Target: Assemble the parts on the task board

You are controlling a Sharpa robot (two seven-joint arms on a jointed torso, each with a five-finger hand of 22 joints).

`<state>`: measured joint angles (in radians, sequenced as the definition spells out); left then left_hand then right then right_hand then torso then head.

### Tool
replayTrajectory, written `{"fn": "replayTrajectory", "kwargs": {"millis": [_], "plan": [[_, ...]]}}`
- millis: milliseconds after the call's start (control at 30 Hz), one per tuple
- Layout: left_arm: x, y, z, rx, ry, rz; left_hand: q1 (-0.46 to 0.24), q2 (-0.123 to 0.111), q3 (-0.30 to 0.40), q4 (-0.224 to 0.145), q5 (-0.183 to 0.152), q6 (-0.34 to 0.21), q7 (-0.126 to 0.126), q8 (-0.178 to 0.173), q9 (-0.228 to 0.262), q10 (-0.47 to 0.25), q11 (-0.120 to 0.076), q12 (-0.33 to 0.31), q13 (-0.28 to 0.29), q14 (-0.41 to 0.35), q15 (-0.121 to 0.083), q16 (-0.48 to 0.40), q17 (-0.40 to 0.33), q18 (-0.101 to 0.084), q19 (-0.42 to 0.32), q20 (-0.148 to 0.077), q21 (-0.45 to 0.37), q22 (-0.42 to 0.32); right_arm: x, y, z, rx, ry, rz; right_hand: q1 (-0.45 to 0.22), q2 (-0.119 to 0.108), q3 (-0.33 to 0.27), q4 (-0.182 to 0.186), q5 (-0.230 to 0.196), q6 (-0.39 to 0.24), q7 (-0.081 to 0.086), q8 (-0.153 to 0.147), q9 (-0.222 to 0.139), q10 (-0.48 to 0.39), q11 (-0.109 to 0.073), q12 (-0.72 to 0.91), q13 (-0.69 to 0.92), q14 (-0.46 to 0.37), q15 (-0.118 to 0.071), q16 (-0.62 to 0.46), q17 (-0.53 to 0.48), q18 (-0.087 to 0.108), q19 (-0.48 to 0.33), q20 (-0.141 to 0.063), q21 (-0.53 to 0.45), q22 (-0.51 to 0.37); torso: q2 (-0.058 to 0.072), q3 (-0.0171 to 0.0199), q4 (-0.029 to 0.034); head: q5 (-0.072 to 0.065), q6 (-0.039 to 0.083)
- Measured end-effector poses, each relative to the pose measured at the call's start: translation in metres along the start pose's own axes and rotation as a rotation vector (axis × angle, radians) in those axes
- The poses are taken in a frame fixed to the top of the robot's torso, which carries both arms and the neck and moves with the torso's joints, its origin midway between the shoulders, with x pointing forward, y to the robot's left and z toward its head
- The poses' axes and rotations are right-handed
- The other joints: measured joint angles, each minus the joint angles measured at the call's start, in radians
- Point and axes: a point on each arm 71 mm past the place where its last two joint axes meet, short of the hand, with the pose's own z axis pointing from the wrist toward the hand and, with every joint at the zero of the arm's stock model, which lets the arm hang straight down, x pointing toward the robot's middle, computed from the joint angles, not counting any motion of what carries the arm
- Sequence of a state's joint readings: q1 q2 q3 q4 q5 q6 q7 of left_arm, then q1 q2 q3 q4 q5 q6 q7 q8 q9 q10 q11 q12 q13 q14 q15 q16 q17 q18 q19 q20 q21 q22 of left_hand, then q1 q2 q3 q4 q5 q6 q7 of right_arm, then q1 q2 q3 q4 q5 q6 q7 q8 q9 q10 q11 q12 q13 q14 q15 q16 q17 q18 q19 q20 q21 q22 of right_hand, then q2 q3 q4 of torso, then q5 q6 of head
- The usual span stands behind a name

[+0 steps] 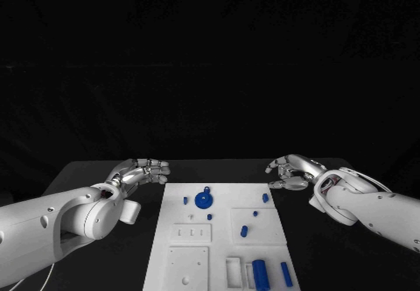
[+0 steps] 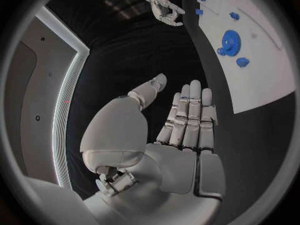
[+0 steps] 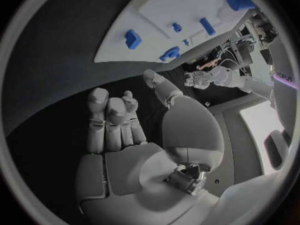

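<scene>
I have both arms at the far corners of the white task board (image 1: pixel 223 242), which lies in the middle of the black table (image 1: pixel 105 176). The left robot hand (image 1: pixel 140 171) hovers just off the board's left edge, fingers spread and holding nothing; the right robot hand (image 1: pixel 293 173) is off the right edge, fingers loosely curled but apart, also empty as far as I can tell. So I judge no part is picked yet and we are at the start. The blue gear (image 1: pixel 205 200) lies near the board's far end, a small peg (image 1: pixel 265 197) to its right, and a long blue cylinder (image 1: pixel 259 274) lies at the near end. Next I need to choose a part and bring one hand over it.
</scene>
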<state>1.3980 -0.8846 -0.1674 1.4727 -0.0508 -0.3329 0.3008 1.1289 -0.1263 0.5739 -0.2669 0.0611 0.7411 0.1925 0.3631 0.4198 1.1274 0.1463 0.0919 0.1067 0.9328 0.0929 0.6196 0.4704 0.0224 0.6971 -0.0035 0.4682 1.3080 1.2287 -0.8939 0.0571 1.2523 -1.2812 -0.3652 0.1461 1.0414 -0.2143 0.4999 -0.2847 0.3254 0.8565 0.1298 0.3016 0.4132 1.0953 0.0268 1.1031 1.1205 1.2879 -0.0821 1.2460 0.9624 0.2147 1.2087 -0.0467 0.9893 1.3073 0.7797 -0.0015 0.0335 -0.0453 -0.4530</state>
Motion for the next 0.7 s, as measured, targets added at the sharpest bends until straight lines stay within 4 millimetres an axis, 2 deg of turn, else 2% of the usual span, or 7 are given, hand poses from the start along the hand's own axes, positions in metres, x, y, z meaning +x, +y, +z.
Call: {"fn": "replayTrajectory", "kwargs": {"millis": [167, 267, 533, 700], "plan": [[0.001, 0.0, 0.0, 0.0, 0.003, -0.001, 0.0, 0.0, 0.0, 0.0, 0.0, 0.0, 0.0, 0.0, 0.0, 0.0, 0.0, 0.0, 0.0, 0.0, 0.0, 0.0, 0.0, 0.0, 0.0, 0.0, 0.0, 0.0, -0.003, -0.014, -0.003, 0.033, 0.008, 0.027, 0.004, 0.004, -0.013, -0.002, 0.004, 0.0, 0.0, 0.0, 0.0, -0.002, 0.002, 0.0, 0.0, 0.0, 0.0, 0.0, 0.001, 0.0, -0.004, 0.004, 0.0, 0.0, 0.0, 0.0037, -0.0019, -0.006, -0.003], [0.001, 0.0, 0.0, 0.001, 0.002, 0.0, 0.0, 0.0, 0.0, 0.0, 0.0, 0.0, 0.0, 0.0, 0.0, 0.0, 0.0, 0.0, 0.0, 0.0, 0.0, 0.0, 0.0, 0.0, 0.0, 0.0, 0.0, 0.0, 0.005, -0.018, -0.006, 0.043, 0.028, 0.047, 0.007, 0.007, -0.02, -0.004, 0.008, 0.0, 0.0, 0.0, 0.0, -0.004, 0.004, -0.001, 0.0, 0.0, 0.0, 0.0, 0.001, 0.0, -0.006, 0.002, 0.0, 0.0, 0.0, 0.0049, -0.0031, -0.008, -0.007], [0.0, 0.0, 0.0, 0.003, 0.004, 0.006, 0.0, 0.0, 0.0, 0.0, 0.0, 0.0, 0.0, 0.0, 0.0, 0.0, 0.0, 0.0, 0.0, 0.0, 0.0, 0.0, 0.001, 0.0, 0.0, 0.0, 0.0, 0.0, 0.027, -0.025, -0.007, 0.065, 0.077, 0.081, 0.017, 0.017, -0.032, -0.005, 0.012, 0.001, -0.001, 0.0, 0.0, -0.011, 0.004, -0.001, 0.0, -0.006, 0.001, -0.004, 0.004, 0.0, -0.009, 0.002, -0.002, 0.0, 0.0, 0.0051, -0.0048, -0.019, -0.016], [0.0, 0.0, 0.0, 0.007, 0.006, 0.016, 0.0, 0.0, 0.0, 0.0, 0.0, 0.0, 0.0, 0.0, 0.0, 0.0, 0.0, -0.004, 0.0, 0.0, 0.0, 0.0, 0.001, 0.0, 0.0, 0.0, 0.0, 0.0, 0.04, -0.027, -0.011, 0.07, 0.111, 0.096, 0.029, 0.016, -0.04, -0.008, 0.012, 0.001, -0.001, 0.0, 0.0, -0.011, 0.004, -0.001, 0.0, -0.007, 0.0, -0.004, 0.005, 0.0, -0.014, 0.002, -0.002, 0.0, 0.0, 0.0033, -0.0025, -0.022, -0.023]]}}
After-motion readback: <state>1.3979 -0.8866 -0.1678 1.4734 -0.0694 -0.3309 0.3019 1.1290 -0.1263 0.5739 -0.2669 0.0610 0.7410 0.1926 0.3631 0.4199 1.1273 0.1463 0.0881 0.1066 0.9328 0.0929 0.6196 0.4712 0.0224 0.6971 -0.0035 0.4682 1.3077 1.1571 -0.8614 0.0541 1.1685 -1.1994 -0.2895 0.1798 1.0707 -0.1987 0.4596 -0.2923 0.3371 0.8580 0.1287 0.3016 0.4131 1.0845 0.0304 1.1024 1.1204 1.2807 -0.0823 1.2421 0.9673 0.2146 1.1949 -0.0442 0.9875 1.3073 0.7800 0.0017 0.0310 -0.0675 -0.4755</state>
